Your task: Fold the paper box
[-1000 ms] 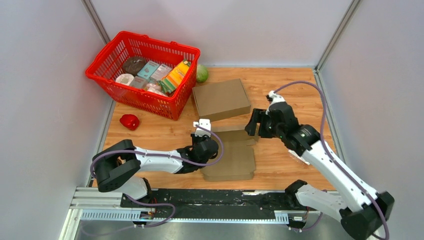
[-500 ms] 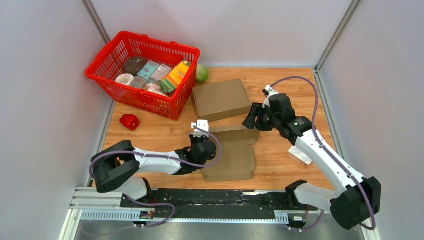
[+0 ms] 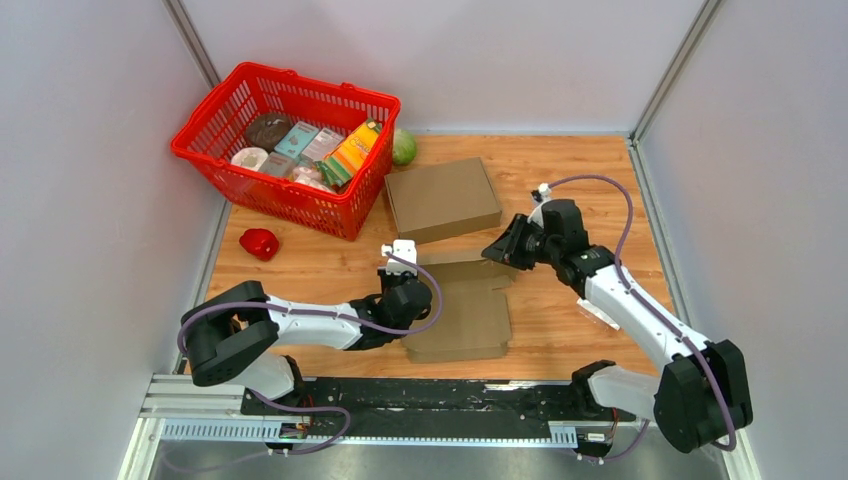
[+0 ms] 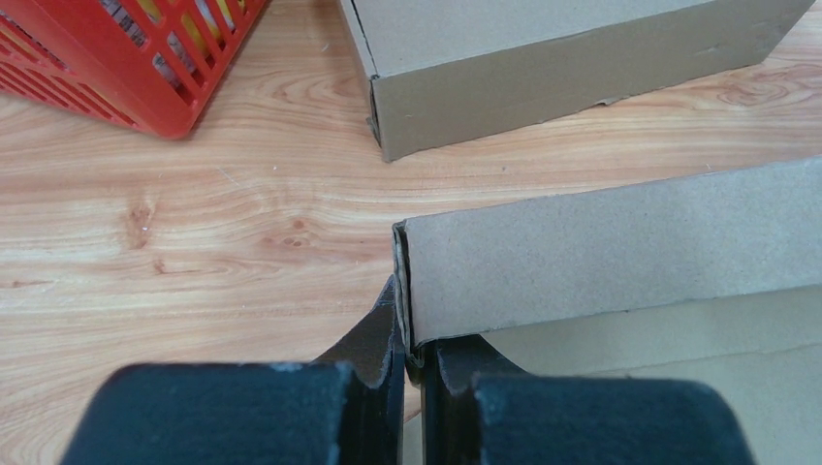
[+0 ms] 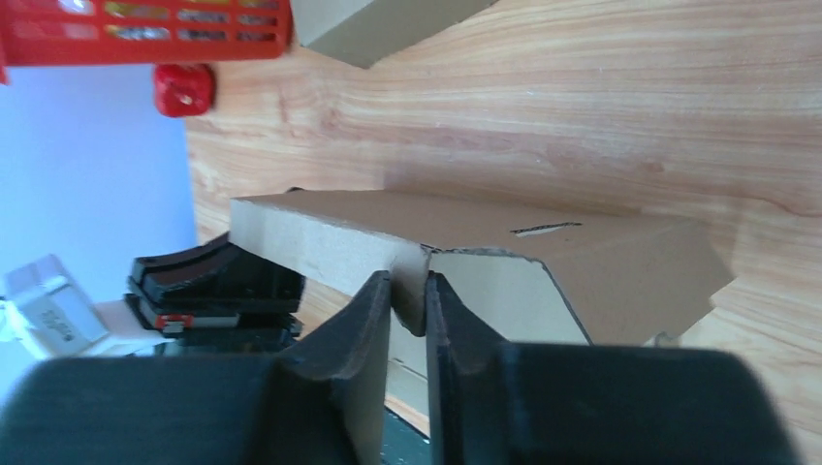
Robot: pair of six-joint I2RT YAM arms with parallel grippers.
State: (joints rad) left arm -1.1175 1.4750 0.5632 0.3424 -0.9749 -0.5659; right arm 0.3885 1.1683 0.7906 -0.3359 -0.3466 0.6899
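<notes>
The paper box (image 3: 470, 312) is a brown cardboard blank lying partly folded between the two arms, with its rear wall raised. My left gripper (image 3: 422, 272) is shut on the left end of that wall, where the cardboard edge (image 4: 620, 242) is pinched between the fingertips (image 4: 410, 334). My right gripper (image 3: 497, 252) is at the wall's right end. In the right wrist view its fingers (image 5: 409, 291) clamp a small tab of the box (image 5: 582, 262), and the angled side flap stands just to the right of them.
A closed cardboard box (image 3: 442, 198) lies just behind the blank. A red basket (image 3: 290, 200) full of groceries stands at the back left, with a green round item (image 3: 404, 146) by its right corner. A red pepper (image 3: 259, 242) lies left. A clear wrapper (image 3: 600, 312) lies under the right forearm.
My right gripper has come down and left to the box's rear right corner, and its jaws have closed onto the tab. The left gripper has kept its hold without moving.
</notes>
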